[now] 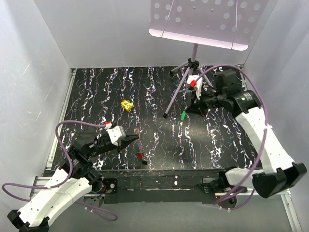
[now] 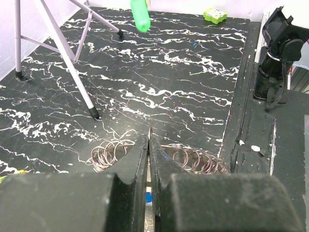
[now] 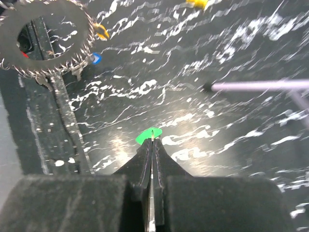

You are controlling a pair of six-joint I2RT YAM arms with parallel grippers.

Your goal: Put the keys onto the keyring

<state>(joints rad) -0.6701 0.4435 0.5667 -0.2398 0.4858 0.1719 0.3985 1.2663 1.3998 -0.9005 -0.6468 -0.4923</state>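
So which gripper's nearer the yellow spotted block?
Left. Left gripper is toward the bases from the yellow spotted block; right gripper is farther off to its right, beyond a tripod leg.

green key [image 1: 183, 115]: 1 | red key [image 1: 140, 155]: 1 | blue key [image 3: 96, 58]: 1 | orange key [image 3: 101, 32]: 1 | keys total: 4 | keyring [image 2: 108, 154]: 1 | yellow block [image 1: 127, 105]: 2 | tripod stand [image 1: 193, 64]: 1

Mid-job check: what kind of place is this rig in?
Probably a lab test booth for robot work: plain white walls enclose a black marbled tabletop, and a tripod holds a perforated panel overhead.
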